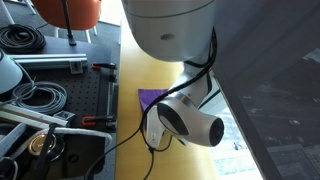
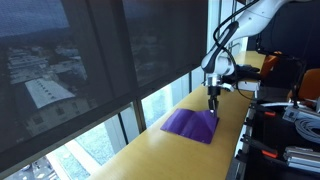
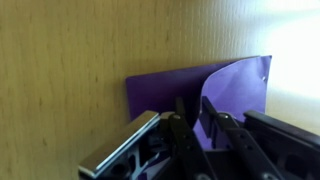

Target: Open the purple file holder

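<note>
The purple file holder lies flat on the yellow tabletop strip. In an exterior view only its corner shows behind the white arm. My gripper stands over its edge, pointing down. In the wrist view the holder lies ahead, and its cover flap curls up off the base. The flap runs in between my two fingers, which are closing on it. The underside of the flap and the inside of the holder are hidden.
Dark window blinds run along one side of the strip. On the other side is a black perforated bench with cables, tools and an orange chair. A black cable crosses the tabletop by the arm.
</note>
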Controlling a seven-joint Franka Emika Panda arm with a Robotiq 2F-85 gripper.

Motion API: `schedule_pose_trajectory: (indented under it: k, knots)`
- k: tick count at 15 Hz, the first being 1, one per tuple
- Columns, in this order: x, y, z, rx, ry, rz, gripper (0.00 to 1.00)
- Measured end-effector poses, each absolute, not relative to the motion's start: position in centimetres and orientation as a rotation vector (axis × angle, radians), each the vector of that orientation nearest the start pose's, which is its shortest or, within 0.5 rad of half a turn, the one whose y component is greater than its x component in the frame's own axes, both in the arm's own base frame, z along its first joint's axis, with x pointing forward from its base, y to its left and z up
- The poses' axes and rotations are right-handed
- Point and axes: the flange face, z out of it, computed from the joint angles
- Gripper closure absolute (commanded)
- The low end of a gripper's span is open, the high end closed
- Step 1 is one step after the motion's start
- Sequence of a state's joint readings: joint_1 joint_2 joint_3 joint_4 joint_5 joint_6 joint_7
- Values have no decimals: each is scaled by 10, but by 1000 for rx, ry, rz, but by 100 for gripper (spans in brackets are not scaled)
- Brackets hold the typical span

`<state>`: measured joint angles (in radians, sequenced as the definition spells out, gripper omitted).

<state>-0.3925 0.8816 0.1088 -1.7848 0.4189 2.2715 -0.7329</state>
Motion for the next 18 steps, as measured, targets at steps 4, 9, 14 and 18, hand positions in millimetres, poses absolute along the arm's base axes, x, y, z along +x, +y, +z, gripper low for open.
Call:
schedule_pose_trajectory:
  k: [4,9,14,18]
  knots:
    - [580,-129,63,-2741,-198,223,100]
    - [587,-86,127,-2985,-278,135,100]
    - [587,-44,202,-3223,-287,-34,100]
    - [578,-5,239,-3395,-270,-232,100]
